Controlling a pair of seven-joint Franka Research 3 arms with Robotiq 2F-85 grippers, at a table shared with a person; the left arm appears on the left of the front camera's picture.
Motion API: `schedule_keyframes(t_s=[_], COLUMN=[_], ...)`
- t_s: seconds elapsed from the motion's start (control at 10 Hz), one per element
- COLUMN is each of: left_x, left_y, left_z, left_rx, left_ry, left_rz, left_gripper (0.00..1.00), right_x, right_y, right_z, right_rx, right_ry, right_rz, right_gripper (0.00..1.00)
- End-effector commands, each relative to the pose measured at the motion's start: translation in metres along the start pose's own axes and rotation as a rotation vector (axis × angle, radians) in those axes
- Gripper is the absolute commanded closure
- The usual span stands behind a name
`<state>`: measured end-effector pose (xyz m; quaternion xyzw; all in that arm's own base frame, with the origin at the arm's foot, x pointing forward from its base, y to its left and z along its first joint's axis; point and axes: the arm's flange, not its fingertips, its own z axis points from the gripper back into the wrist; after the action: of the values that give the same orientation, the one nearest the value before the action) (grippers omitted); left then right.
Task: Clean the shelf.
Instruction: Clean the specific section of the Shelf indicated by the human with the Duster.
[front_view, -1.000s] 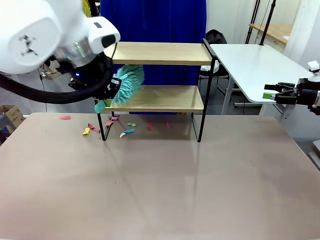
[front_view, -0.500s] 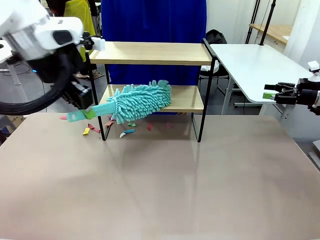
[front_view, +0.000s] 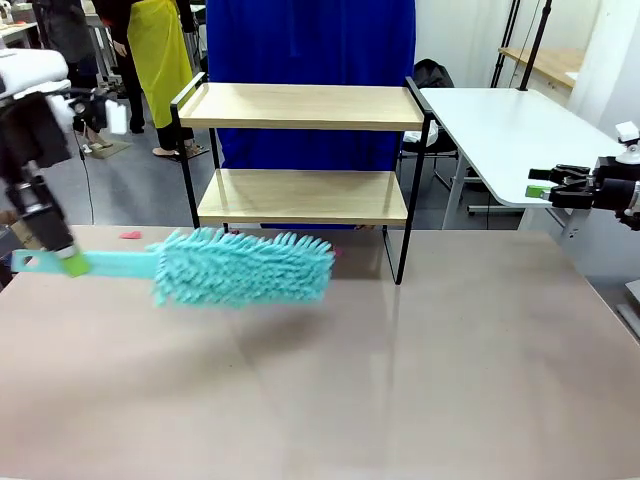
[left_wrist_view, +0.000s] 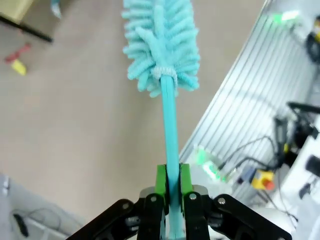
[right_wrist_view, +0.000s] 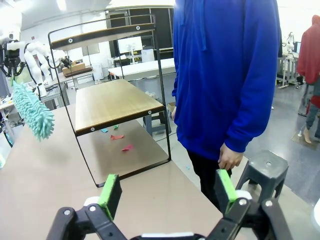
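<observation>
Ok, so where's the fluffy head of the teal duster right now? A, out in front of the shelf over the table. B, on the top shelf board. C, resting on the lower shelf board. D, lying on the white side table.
A: the left gripper is shut on the handle of the duster, whose head hangs over the table in front of the shelf, off both boards.

Teal duster (front_view: 240, 268) fronting shelf (front_view: 300, 195), right table (front_view: 470, 350) free

I count one shelf (front_view: 300, 195) of two boards (front_view: 305, 105), one duster (front_view: 240, 268) pinched between my left gripper's (left_wrist_view: 172, 180) jaws, one person (right_wrist_view: 225, 75) beyond my right gripper's (right_wrist_view: 167, 192) spread jaws, and at least three paper scraps (right_wrist_view: 116, 136).
</observation>
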<state>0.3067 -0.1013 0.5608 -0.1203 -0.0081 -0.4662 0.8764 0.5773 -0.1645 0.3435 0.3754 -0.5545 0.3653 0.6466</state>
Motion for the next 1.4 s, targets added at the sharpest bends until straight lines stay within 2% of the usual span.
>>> schedule_keyframes(t_s=[0.0, 0.1, 0.2, 0.3, 0.5, 0.6, 0.7, 1.3], left_x=[-0.012, -0.020, -0.022, -0.019, -0.004, 0.006, -0.020, -0.020], left_y=[-0.001, -0.003, -0.005, -0.008, -0.017, -0.018, -0.018, -0.018], left_z=[0.025, 0.037, 0.048, 0.061, 0.086, 0.088, 0.071, 0.071], left_rx=[0.070, 0.085, 0.083, 0.103, 0.149, 0.161, 0.128, 0.128], left_ry=[0.133, 0.203, 0.265, 0.350, 0.440, 0.435, 0.386, 0.386], left_rz=[-0.002, 0.029, 0.007, 0.031, 0.095, 0.152, 0.055, 0.055], left_gripper=[0.87, 0.87, 0.87, 0.87, 0.87, 0.87, 0.87, 0.87], right_x=[0.002, 0.002, 0.002, 0.002, 0.002, 0.002, 0.002, 0.002], right_y=[0.002, 0.002, 0.002, 0.002, 0.002, 0.002, 0.002, 0.002], right_z=[-0.002, -0.002, -0.002, -0.002, -0.002, -0.002, -0.002, -0.002], right_rx=[0.002, 0.002, 0.002, 0.002, 0.002, 0.002, 0.002, 0.002], right_ry=[-0.002, -0.002, -0.002, -0.002, -0.002, -0.002, -0.002, -0.002], right_rz=[0.015, 0.015, 0.015, 0.015, 0.015, 0.015, 0.015, 0.015], right_gripper=[0.00, 0.00, 0.00, 0.00, 0.00, 0.00, 0.00, 0.00])
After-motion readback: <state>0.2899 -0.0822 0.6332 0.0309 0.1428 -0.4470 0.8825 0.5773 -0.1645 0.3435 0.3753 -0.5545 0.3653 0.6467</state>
